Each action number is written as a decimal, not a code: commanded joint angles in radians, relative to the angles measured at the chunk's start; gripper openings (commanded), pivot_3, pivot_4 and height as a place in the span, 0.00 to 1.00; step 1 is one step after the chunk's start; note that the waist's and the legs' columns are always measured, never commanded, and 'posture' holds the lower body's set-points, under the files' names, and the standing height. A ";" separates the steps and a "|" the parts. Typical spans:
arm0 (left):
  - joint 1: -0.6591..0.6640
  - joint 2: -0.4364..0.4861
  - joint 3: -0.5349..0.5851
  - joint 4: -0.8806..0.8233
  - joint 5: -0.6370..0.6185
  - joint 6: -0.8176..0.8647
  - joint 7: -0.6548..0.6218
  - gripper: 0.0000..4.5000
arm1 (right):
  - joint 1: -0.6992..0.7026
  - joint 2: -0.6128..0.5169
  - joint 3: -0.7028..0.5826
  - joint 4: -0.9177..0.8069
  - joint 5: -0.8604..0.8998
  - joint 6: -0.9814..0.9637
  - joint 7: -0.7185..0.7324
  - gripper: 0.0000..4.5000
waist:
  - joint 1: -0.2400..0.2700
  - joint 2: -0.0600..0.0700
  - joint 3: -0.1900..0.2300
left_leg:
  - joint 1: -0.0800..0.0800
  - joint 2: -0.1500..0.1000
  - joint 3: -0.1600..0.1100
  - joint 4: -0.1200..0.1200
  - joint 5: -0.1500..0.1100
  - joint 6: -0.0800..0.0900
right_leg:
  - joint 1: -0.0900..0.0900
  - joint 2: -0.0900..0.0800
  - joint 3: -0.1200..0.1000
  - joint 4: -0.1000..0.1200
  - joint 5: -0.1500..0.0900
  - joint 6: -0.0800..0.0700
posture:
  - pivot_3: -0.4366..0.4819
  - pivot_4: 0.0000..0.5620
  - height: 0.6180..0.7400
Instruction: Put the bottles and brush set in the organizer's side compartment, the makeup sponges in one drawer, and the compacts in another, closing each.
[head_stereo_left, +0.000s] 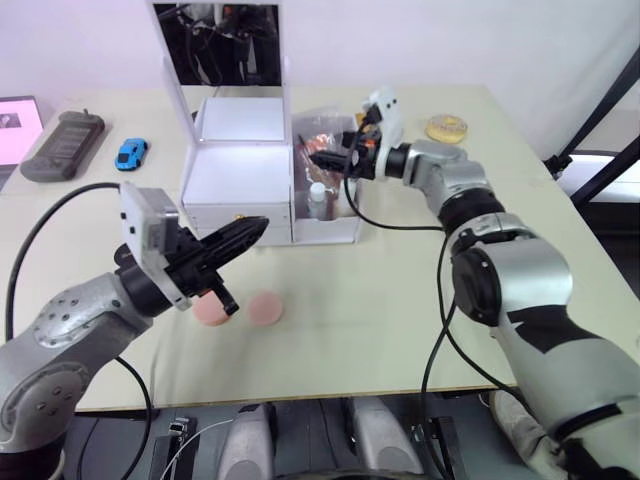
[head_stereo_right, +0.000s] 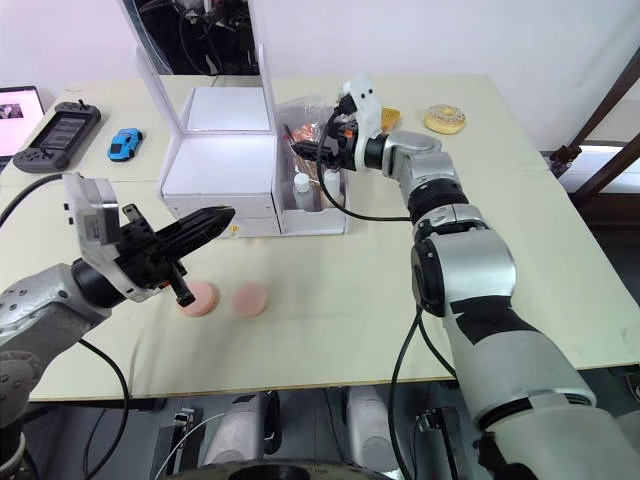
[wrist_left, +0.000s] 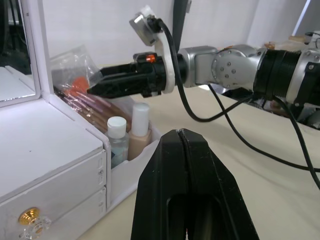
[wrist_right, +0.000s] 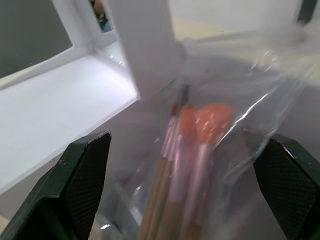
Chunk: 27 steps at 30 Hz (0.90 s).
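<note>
The white organizer (head_stereo_left: 238, 170) stands with its mirror lid upright and both gold-knobbed drawers (wrist_left: 31, 217) shut. In its side compartment (head_stereo_left: 335, 228) the two bottles stand upright: a clear white-capped one (wrist_left: 116, 137) and a beige one (wrist_left: 140, 131). The brush set (wrist_left: 75, 87) in its clear pouch leans there too, sticking out above the rim. My right gripper (head_stereo_left: 313, 157) hovers open at the pouch's top, with fingers (wrist_right: 85, 180) wide apart. My left gripper (head_stereo_left: 255, 228) is shut and empty in front of the drawers, above two pink makeup sponges (head_stereo_left: 210, 312) (head_stereo_left: 265, 308). The compacts are out of view.
A blue toy car (head_stereo_left: 131, 153), a grey handheld device (head_stereo_left: 65, 145) and a lit screen (head_stereo_left: 15, 125) lie at the far left. A yellow ring-shaped object (head_stereo_left: 446, 127) sits at the far right. Black cables trail from both wrists.
</note>
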 joint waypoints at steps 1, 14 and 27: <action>-0.019 -0.003 -0.005 -0.012 0.010 -0.014 -0.009 0.00 | -0.020 -0.004 0.017 -0.014 -0.026 -0.002 0.031 0.99 | -0.002 0.000 0.000 | 0.000 0.000 0.000 0.000 0.000 0.000 | 0.000 0.000 0.000 0.000 0.000 0.000 | 0.48 0.27 0.98; -0.025 -0.013 -0.023 -0.007 0.046 -0.018 -0.015 0.00 | -0.039 0.017 0.021 0.010 -0.065 0.075 0.013 0.47 | -0.006 0.000 0.000 | 0.001 0.000 0.000 0.001 0.000 0.000 | 0.001 0.000 0.000 0.000 0.000 0.000 | 0.48 0.27 0.98; -0.026 -0.032 -0.026 -0.011 0.063 -0.015 -0.015 0.00 | -0.097 -0.017 -0.086 -0.010 0.014 0.037 0.026 0.02 | -0.007 0.001 0.000 | 0.001 0.000 0.000 0.000 0.000 0.000 | 0.001 0.000 0.000 0.000 0.000 0.000 | 0.48 0.27 0.98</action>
